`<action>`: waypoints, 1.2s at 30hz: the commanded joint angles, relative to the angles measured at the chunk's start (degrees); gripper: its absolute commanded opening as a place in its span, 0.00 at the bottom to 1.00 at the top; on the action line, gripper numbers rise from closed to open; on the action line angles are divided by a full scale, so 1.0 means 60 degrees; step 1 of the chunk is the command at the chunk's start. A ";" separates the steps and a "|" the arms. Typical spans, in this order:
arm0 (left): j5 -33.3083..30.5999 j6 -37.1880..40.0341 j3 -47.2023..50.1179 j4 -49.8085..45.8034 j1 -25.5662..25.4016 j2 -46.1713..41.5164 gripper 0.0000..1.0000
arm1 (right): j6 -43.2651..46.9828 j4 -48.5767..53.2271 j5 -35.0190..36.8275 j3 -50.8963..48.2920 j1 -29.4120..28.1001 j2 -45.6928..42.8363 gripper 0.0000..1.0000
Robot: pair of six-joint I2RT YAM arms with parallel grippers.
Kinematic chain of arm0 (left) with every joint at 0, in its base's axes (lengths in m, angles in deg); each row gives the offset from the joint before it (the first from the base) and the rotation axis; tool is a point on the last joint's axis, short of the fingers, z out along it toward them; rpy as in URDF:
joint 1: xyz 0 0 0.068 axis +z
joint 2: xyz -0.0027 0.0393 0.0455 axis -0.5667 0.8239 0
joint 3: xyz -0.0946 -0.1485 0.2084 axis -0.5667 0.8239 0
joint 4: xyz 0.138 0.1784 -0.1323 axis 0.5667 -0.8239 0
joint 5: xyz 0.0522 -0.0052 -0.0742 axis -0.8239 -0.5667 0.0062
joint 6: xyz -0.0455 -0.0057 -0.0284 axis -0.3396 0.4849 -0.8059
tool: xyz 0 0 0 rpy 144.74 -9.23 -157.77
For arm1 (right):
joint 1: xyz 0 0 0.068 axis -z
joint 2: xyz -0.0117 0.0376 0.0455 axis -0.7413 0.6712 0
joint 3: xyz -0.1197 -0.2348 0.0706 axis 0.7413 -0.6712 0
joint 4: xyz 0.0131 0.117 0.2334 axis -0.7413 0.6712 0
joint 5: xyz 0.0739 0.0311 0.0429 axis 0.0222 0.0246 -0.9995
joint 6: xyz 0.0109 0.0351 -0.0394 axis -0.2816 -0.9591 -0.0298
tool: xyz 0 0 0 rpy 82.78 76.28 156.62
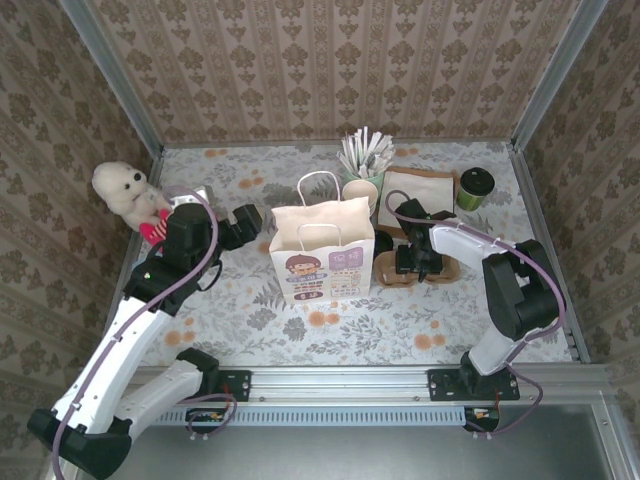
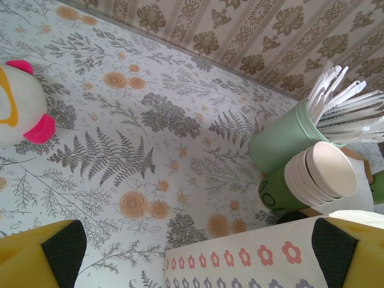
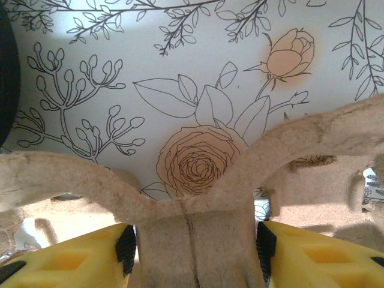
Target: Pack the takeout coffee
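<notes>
Where the worktop point(image 1: 250, 320) shows bare, it is a pale cloth printed with grey ferns, thin line-drawn sprigs and orange roses. It runs from the metal rail point(image 1: 340, 382) at the near edge to the far wall. Beige wallpaper point(image 1: 330, 60) with a brown scroll pattern closes in the far, left and right sides, and aluminium posts stand in the far corners.

A white paper bag point(image 1: 322, 250) stands upright in the middle with its handles up. Its near face carries a cartoon figure and some coloured print too small for me to read. From my left wrist, its side shows rows of pink and purple flowers. A green cup point(image 2: 279, 141) full of white wrapped sticks stands just beyond it. A stack of cream cups point(image 2: 324, 174) stands in a darker green cup with a white mark I cannot make out. A white plush toy point(image 1: 125, 195) sits far left.

The takeout coffee point(image 1: 476, 188), olive green with a black lid, stands upright at the far right. It is just right of a flat brown paper piece point(image 1: 420, 185) and well apart from the bag.

My left end effector point(image 1: 245, 222) hangs left of the bag, spread wide and holding nothing. My right end effector point(image 3: 195, 246) is low, just right of the bag. It is pinching the middle rib of a brown pulp cup carrier point(image 3: 78, 174), with a black pad against each side.
</notes>
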 commanded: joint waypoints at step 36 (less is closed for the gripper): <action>0.9099 0.7644 -0.7374 -0.0810 0.1151 0.6376 1.00 | -0.0412 0.1046 0.0948 -0.0586 -0.0072 -0.5795 0.35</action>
